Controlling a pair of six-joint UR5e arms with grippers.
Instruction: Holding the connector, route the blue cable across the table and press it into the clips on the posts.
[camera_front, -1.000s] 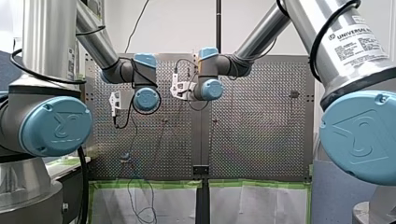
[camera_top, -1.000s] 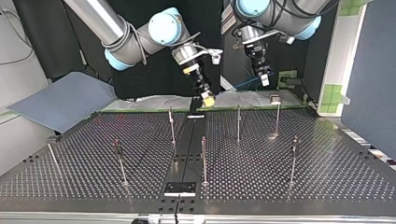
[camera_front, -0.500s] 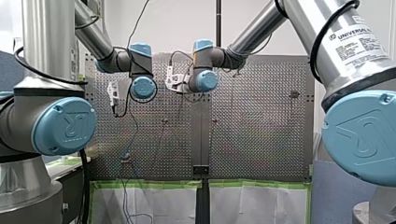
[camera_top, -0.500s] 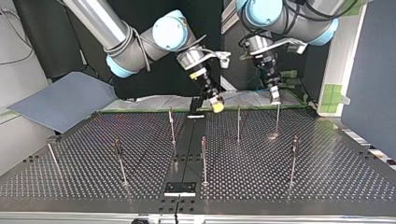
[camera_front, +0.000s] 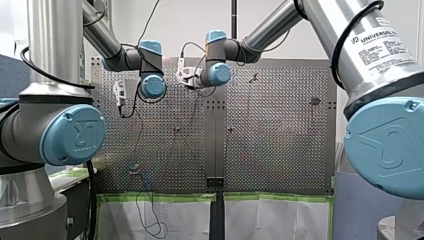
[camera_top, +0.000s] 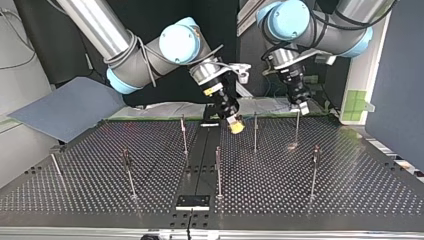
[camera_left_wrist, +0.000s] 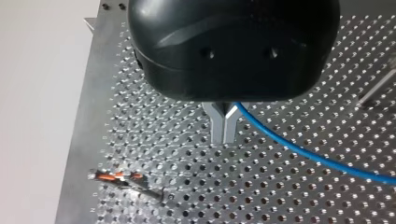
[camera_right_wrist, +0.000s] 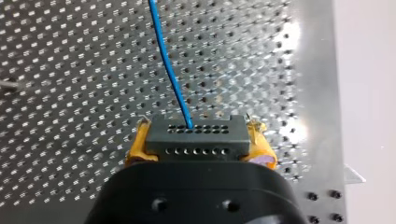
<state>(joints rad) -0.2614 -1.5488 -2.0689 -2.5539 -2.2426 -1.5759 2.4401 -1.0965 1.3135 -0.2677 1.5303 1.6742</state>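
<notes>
Perforated counter | right pincer clamps connector | left pincer closed on blue cable | advice: run cable taut, up at the clips on the post tops.

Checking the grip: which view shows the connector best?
Right wrist view: the connector sits clamped between my right pincer's yellow pads, blue cable leaving it. Top view shows only those pads; the others miss it.

I see a white wall beyond the table. A blue-grey sheet lies beside the table, and a dark blue board stands at its other side.
</notes>
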